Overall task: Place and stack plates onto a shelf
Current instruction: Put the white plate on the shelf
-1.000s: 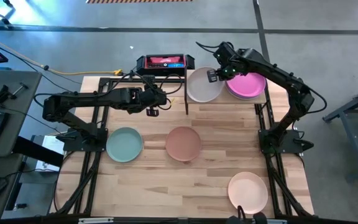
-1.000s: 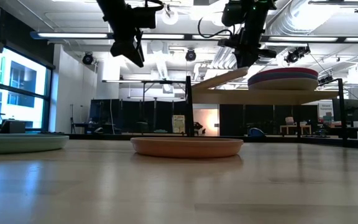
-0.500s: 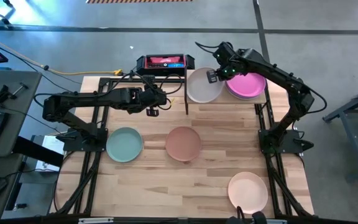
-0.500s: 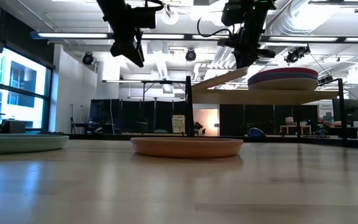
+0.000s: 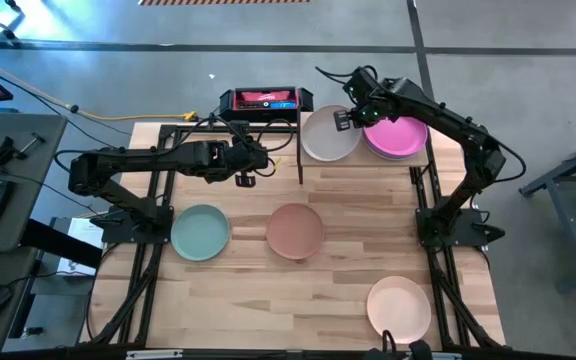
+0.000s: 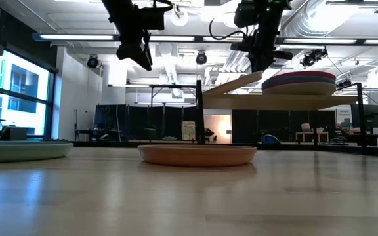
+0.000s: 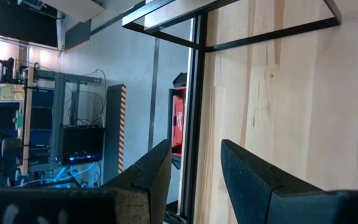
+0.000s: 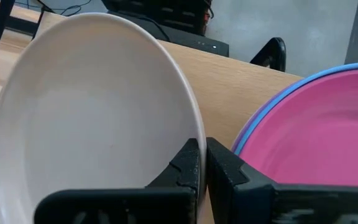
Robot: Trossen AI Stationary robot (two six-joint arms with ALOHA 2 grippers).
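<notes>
My right gripper (image 5: 351,118) stands over the shelf (image 5: 368,165) at the table's far edge, shut on a white plate (image 5: 326,138). Right of that plate, a stack topped by a pink plate (image 5: 398,137) sits on the shelf; a blue rim (image 8: 253,127) shows under the pink one. The mint plate (image 5: 200,232), terracotta plate (image 5: 295,230) and peach plate (image 5: 399,308) lie flat on the tabletop. My left gripper (image 5: 264,160) hangs open in the air left of the shelf, above the table, touching nothing. My right gripper pinches the white plate's rim (image 8: 188,134) on the side toward the pink stack, one finger above it and one below. The plate is tilted: the held edge (image 6: 258,75) is raised and the opposite edge (image 6: 209,93) is down at the shelf board.
The shelf's black frame posts (image 5: 300,150) rise from the table beside the white plate. A red and black device (image 5: 265,100) sits beyond the far edge. Bare tabletop (image 5: 268,300) lies between the loose plates.
</notes>
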